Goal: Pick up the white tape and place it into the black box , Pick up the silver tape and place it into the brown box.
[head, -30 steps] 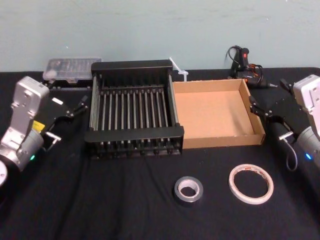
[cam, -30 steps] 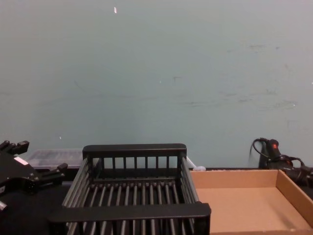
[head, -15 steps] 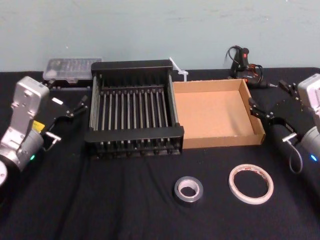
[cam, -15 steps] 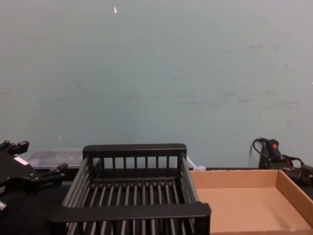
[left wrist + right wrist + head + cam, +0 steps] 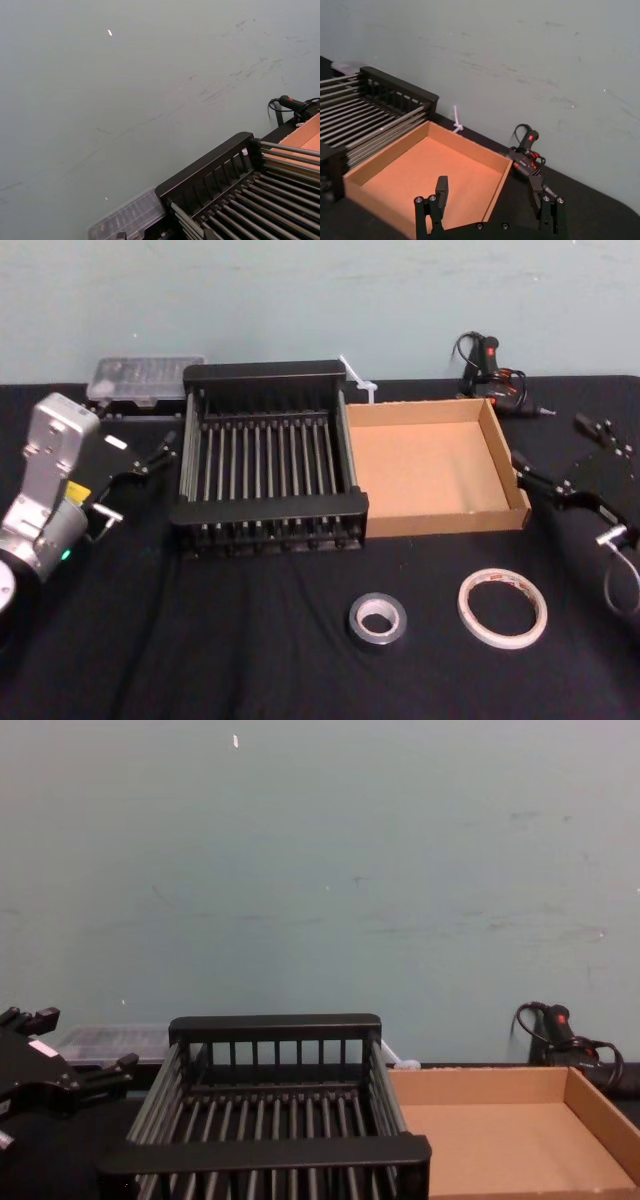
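The white tape point(image 5: 502, 608) lies flat on the black cloth at the front right. The silver tape point(image 5: 377, 620) lies to its left. Behind them the black box point(image 5: 268, 508) and the brown box point(image 5: 440, 522) stand side by side, with nothing inside either. My right gripper point(image 5: 548, 439) is open beside the brown box's right wall, behind the white tape. In the right wrist view the open right gripper point(image 5: 488, 187) faces the brown box point(image 5: 420, 175) and the black box point(image 5: 395, 85). My left gripper point(image 5: 134, 430) is open left of the black box, as in the chest view point(image 5: 85, 1040).
A clear plastic case point(image 5: 140, 375) sits at the back left. A black tool with cables point(image 5: 490, 365) lies behind the brown box, and a white zip tie point(image 5: 358, 380) pokes up between the boxes. A pale wall closes off the back.
My right arm has drawn back to the right and slightly toward the front, still open. The left arm, both tapes and both boxes have not moved.
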Available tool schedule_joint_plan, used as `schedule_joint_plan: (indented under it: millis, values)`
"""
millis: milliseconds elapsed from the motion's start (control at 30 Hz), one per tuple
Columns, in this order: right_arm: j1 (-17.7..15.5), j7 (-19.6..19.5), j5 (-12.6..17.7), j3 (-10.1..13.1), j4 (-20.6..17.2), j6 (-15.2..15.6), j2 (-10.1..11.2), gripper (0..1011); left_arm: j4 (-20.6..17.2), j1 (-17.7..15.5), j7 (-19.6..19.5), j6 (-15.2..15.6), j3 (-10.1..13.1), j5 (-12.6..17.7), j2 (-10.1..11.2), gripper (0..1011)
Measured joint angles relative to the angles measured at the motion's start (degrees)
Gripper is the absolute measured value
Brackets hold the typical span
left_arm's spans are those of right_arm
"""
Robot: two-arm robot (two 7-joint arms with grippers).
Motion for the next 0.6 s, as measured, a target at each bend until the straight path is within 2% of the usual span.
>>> schedule_joint_plan:
  millis: [300,600]
  values:
    - [-7.27,1.61,3.08,3.96,-6.12,3.44,2.78,1002,0.00,0.00,0.00,0.00,0.00,0.00,0.00,1001]
    - [-10.84,3.26,4.33,5.47,-7.86,6.70,3.77,1002,0.00,0.00,0.00,0.00,0.00,0.00,0.00,1001]
